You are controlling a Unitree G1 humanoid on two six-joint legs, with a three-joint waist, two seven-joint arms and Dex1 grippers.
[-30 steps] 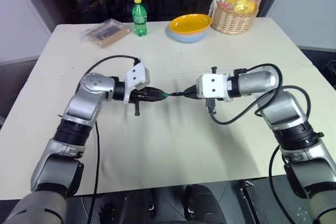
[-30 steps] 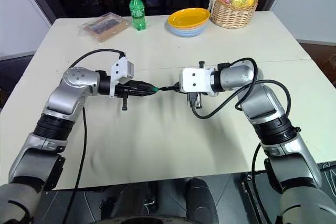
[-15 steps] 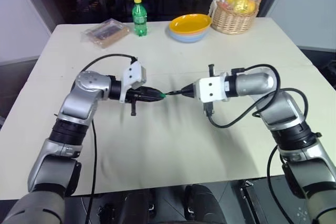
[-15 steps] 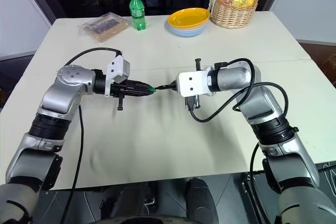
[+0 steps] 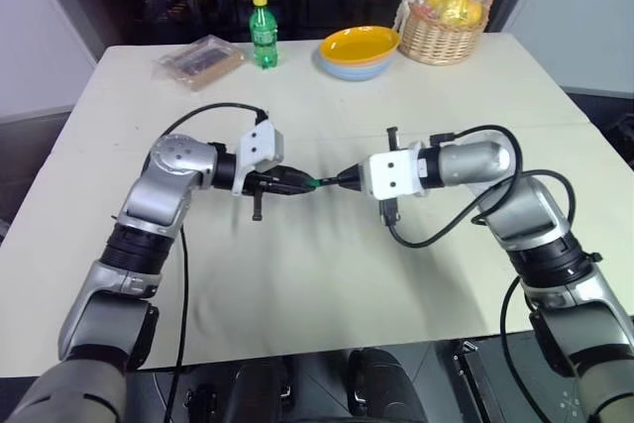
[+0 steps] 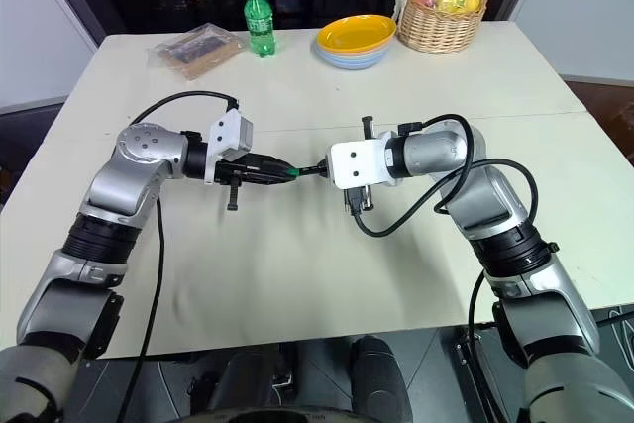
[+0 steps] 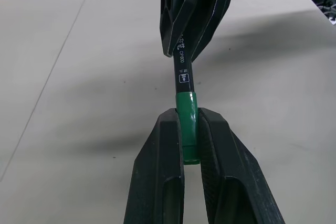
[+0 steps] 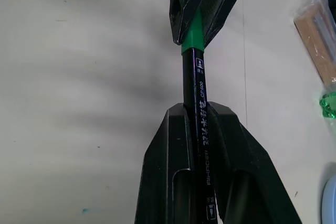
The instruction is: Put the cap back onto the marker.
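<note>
While both arms meet above the table (image 5: 327,274), the left gripper (image 7: 190,145) clenches the cap (image 7: 187,109) and the right gripper (image 8: 198,124) grasps the marker (image 8: 194,77), whose end sits inside the cap. Farther off stand a green bottle (image 5: 262,32), bowls (image 5: 359,51) and a basket (image 5: 441,37).

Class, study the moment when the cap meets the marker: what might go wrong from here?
1. The left gripper pinches the small cap by its end; a push off-axis may tilt it or make it slip out.
2. The right gripper holds the thin marker between smooth fingers; pressing may slide it back.
3. Both are held above the table; a dropped cap may roll away.
</note>
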